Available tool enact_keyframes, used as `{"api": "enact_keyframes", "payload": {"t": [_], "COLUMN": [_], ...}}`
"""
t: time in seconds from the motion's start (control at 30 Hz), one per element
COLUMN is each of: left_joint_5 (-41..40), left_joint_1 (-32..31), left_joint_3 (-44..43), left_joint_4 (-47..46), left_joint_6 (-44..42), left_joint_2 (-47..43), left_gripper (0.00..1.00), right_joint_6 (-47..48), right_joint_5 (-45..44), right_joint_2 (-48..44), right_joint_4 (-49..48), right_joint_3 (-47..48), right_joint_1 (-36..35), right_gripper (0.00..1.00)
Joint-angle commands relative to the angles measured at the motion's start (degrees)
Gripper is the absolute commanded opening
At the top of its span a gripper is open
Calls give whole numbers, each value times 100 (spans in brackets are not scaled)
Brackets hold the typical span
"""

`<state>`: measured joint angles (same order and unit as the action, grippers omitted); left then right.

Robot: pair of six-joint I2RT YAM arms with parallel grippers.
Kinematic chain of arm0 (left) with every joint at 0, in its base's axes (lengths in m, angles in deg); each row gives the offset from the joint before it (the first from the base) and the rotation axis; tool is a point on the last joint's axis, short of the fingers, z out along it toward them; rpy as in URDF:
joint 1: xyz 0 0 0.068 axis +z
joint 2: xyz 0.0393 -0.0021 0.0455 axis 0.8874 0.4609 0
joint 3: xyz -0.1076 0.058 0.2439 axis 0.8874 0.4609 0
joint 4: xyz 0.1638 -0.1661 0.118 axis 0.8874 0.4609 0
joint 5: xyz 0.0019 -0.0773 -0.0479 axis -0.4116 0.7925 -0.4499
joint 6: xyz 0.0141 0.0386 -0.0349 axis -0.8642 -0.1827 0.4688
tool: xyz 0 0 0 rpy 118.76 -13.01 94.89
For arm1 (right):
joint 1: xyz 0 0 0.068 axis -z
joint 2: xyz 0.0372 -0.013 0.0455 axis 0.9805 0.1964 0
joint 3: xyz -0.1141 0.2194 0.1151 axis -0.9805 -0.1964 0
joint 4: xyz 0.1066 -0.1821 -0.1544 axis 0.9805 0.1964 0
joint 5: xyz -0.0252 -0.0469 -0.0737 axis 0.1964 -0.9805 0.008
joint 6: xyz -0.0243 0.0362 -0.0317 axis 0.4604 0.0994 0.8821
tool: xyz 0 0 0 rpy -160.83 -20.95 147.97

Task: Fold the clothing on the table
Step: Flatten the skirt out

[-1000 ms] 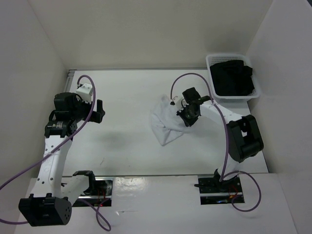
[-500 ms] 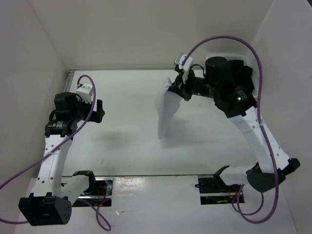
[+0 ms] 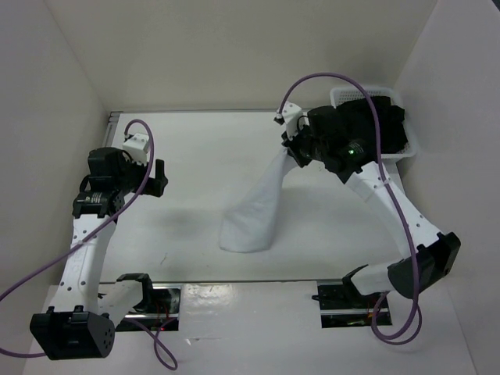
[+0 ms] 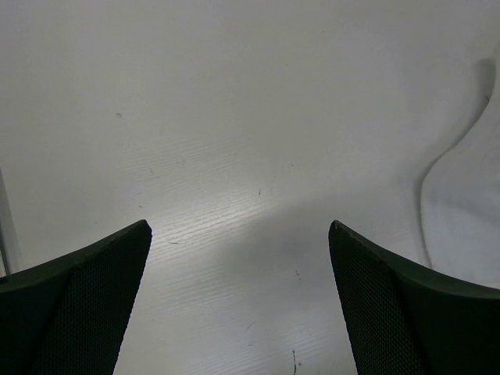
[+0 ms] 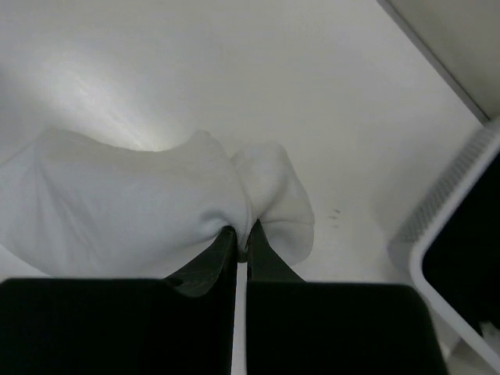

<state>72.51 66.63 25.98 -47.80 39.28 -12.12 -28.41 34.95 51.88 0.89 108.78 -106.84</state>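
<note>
The clothing (image 3: 254, 209) is a plain white garment hanging in a long strip from my right gripper (image 3: 294, 151); its lower end rests on the table (image 3: 187, 148) near the front middle. In the right wrist view the two dark fingers are shut on a pinched fold of the clothing (image 5: 141, 203), with my right gripper (image 5: 243, 234) at the fold's top. My left gripper (image 3: 160, 178) hovers over the left side of the table, far from the cloth. Its fingers (image 4: 86, 289) stand wide open over bare tabletop, with nothing between them.
A white slotted basket (image 3: 341, 100) holding a black garment (image 3: 375, 129) stands at the back right, close behind my right arm. White walls enclose the table on the left, back and right. A purple cable (image 3: 328, 78) loops above my right arm.
My right gripper lifted the clothing off the table, swung it up and back, then came slightly lower and rightward; the cloth now hangs longer, its end dragged toward the front. The left arm stayed still.
</note>
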Motion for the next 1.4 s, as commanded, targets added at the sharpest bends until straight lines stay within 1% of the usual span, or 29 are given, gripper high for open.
{"api": "enact_keyframes", "payload": {"t": [0.0, 0.07, 0.2, 0.27, 0.37, 0.4, 0.47, 0.53, 0.6, 0.63, 0.67, 0.7, 0.73, 0.77, 0.8, 0.87, 0.9, 0.97, 1.03, 1.13, 1.2, 1.27, 1.3, 1.37], "left_joint_5": [6, 6, 6, 6, 6, 6, 6, 6, 6, 6, 6, -46, -46, -46, -46, -99, -99, -99, -99, -99, -99, -99, -99, -99], "left_joint_1": [-21, -21, -21, -21, -21, -21, -21, -21, -21, -21, -21, -21, -21, -21, -21, -21, -21, -21, -21, -21, -21, -21, -21, -21], "left_joint_3": [-129, -129, -129, -129, -129, -129, -129, -129, -129, -129, -129, -129, -129, -129, -129, -129, -129, -129, -129, -129, -129, -129, -129, -129], "left_joint_4": [-95, -95, -95, -95, -95, -95, -95, -95, -95, -95, -95, -95, -95, -95, -43, -43, -43, -43, -43, -43, -43, -43, -43, 10], "left_joint_6": [-119, -119, -119, -119, -119, -119, -119, -119, -119, -119, -119, -119, -119, -119, -119, -119, -119, -119, -119, -119, -119, -119, -66, -66], "left_joint_2": [0, 0, -53, -53, -106, -106, -106, -106, -106, -106, -106, -106, -106, -106, -106, -106, -106, -106, -106, -106, -106, -54, -53, 69], "left_gripper": [100, 100, 100, 100, 100, 100, 100, 100, 100, 100, 100, 100, 100, 100, 100, 100, 100, 100, 100, 100, 100, 100, 100, 100], "right_joint_6": [-75, -14, 136, 197, 197, 197, 118, -22, -22, -22, -83, -145, -145, -206, -268, -269, -269, -190, -111, -110, -110, -110, -110, -163], "right_joint_5": [-1140, -1370, -2054, -2188, -2354, -2355, -2417, -2173, -1856, -1663, -1408, -1302, -1187, -873, -644, -143, 295, 588, 677, -94, -638, -790, -791, -686], "right_joint_2": [-171, -302, -819, -987, -1181, -1182, -1182, -955, -752, -507, -366, -199, -41, 274, 443, 925, 1050, 1191, 1113, 613, 279, 225, 286, 400], "right_joint_4": [-133, -71, -71, -132, -132, -45, 35, 35, 35, -52, -114, -193, -255, -307, -308, -308, -256, -89, -35, -289, -475, -528, -423, -282], "right_joint_3": [334, 440, 712, 818, 889, 889, 889, 644, 354, 248, 30, -68, -165, -322, -324, -377, -307, -237, -175, -533, -780, -1009, -1097, -1184], "right_joint_1": [416, 574, 575, 575, 234, -159, -522, -908, -1059, -1190, -1296, -1428, -1672, -1771, -1841, -1894, -1895, -1895, -1895, -1895, -1729, -1509, -1169, -754], "right_gripper": [0, 0, 0, 0, 0, 0, 0, 0, 0, 0, 5, 20, 44, 80, 89, 93, 93, 93, 94, 94, 94, 94, 91, 87]}}
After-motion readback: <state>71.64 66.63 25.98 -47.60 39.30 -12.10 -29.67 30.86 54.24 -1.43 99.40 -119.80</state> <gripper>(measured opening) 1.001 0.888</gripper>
